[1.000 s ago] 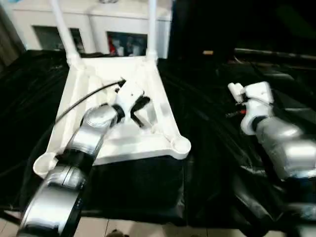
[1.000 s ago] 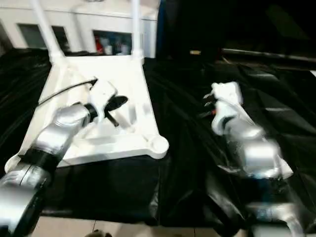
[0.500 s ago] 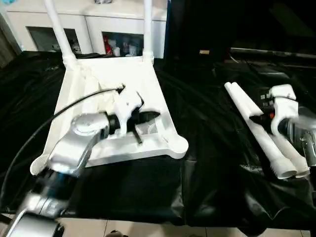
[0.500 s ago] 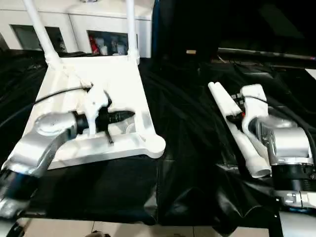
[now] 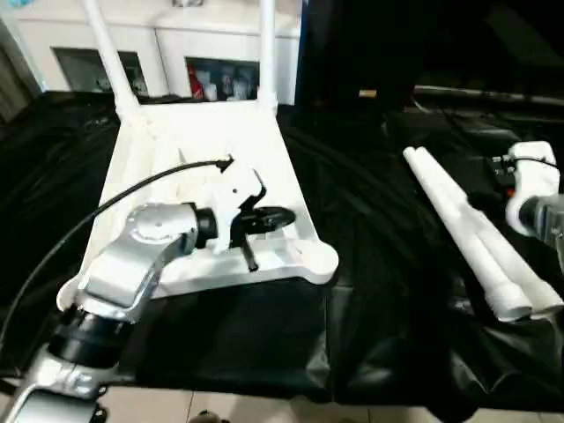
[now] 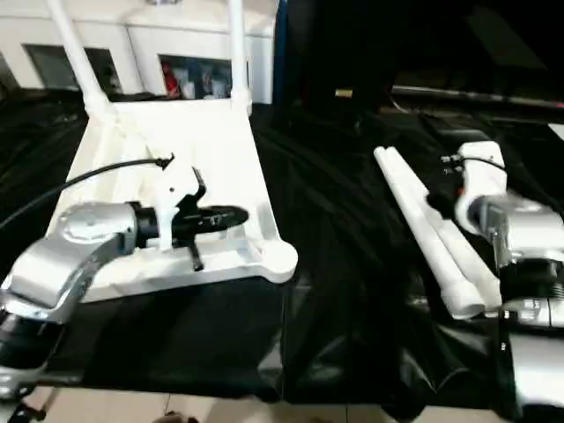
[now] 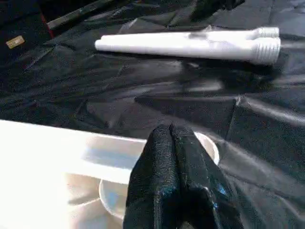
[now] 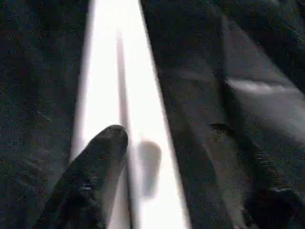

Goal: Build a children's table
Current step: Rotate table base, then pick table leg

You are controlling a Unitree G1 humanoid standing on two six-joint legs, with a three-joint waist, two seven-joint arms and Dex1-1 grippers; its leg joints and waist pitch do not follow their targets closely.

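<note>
While the table top (image 5: 198,141) lies ribbed side up on the black sheet (image 5: 370,291), two legs (image 5: 471,233) lie loose at your right.
Your left gripper (image 5: 280,217) is clenched empty over its near corner socket (image 7: 208,145); your right gripper (image 8: 186,191) is spread above the loose legs.

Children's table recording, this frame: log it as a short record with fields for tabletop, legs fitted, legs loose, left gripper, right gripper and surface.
tabletop: white plastic rectangular tabletop, ribbed underside up
legs fitted: two white tubular legs upright in the far corner sockets
legs loose: two white tubular legs lying side by side on the cloth
left gripper: left gripper shut, over the tabletop's near right corner
right gripper: right gripper open above the loose legs
surface: black cloth
</note>
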